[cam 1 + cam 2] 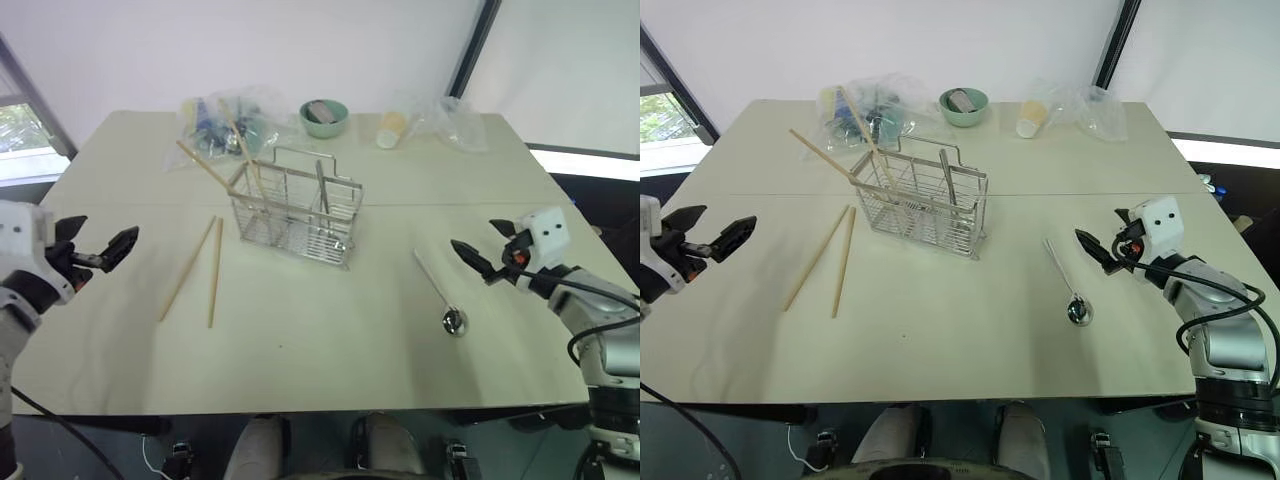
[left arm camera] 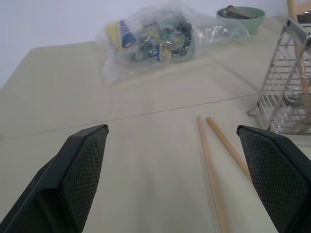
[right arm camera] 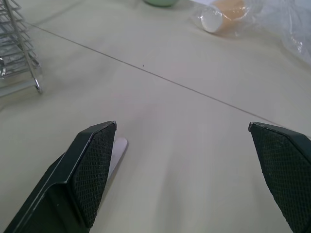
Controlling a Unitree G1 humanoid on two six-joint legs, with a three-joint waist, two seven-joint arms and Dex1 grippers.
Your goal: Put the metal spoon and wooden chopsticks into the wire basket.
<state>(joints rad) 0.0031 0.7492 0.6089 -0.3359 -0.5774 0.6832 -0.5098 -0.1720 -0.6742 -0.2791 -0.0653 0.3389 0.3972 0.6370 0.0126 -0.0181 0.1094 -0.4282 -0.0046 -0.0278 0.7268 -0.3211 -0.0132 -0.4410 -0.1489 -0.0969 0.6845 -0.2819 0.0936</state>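
**Both grippers wide open and empty, utensils lying on the worktop**

Nearest the front edge of the worktop [image 1: 300, 370] lies the metal spoon [image 1: 440, 295], toward the right side, with its bowl to the front and its handle pointing toward the far edge. The right gripper [image 1: 478, 262] hovers just beside it near the right edge; its fingers [image 3: 92, 179] are spread fully apart and hold nothing. In the right wrist view the end of the spoon handle shows beside one finger.

Toward the left side, the wooden chopsticks [image 1: 200, 268] lie flat and nearly parallel, close together. The left gripper [image 1: 98, 247] hangs at the left edge, apart from them, its fingers [image 2: 77, 179] also wide open and empty.

In the middle stands the wire basket [image 1: 295, 207], upright, with two more sticks leaning out of it.

Along the far edge are a plastic bag of small items [image 1: 225, 125], a green bowl [image 1: 324, 117], and an orange cup in clear wrap [image 1: 392, 128].
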